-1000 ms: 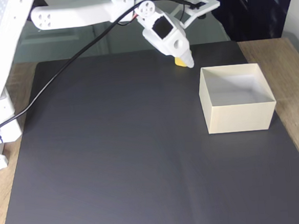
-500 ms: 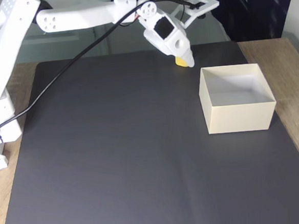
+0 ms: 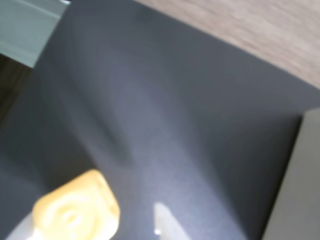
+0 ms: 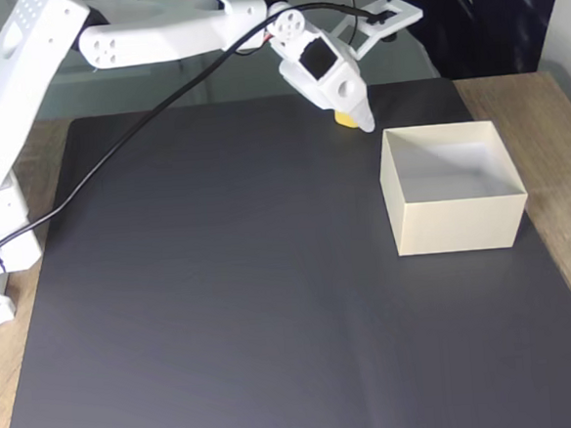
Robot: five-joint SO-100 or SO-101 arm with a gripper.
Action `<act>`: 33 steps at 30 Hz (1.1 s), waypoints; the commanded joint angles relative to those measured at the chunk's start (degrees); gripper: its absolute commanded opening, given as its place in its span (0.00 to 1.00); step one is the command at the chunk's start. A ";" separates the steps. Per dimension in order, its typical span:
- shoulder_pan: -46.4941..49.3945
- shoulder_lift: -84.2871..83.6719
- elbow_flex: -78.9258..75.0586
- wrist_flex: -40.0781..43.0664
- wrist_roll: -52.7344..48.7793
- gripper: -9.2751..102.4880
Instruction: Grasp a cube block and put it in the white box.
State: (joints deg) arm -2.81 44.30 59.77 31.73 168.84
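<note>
The white two-finger tool [image 4: 354, 119] was closing on the small yellow round-edged cube block [image 4: 343, 118], just left of the cream-white open-topped box [image 4: 457, 224] above the dark-matted worktop [image 4: 221, 277]. It looked light, rigid, perhaps slick; flat opposite faces suited gripping.

Wooden table [image 4: 568, 184] covered by a dark grey mat [image 4: 223, 297]. The white box [image 4: 455, 222] stands directly on the mat's right side in the fixed view.
</note>
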 commanded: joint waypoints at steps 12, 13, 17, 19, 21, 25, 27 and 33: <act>-1.41 -1.05 -5.45 0.26 4.04 0.28; -1.58 -1.23 -5.54 0.26 4.22 0.28; -1.85 -1.85 -5.71 0.26 4.22 0.25; -2.02 -2.02 -5.71 0.44 4.04 0.25; -2.29 -2.29 -5.71 0.53 3.87 0.24; -2.46 -2.46 -5.89 0.53 4.22 0.22; -2.55 -2.55 -5.89 0.53 4.48 0.19; -2.20 -3.43 -7.65 1.23 5.01 0.09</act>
State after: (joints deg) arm -4.39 40.43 55.55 32.34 173.50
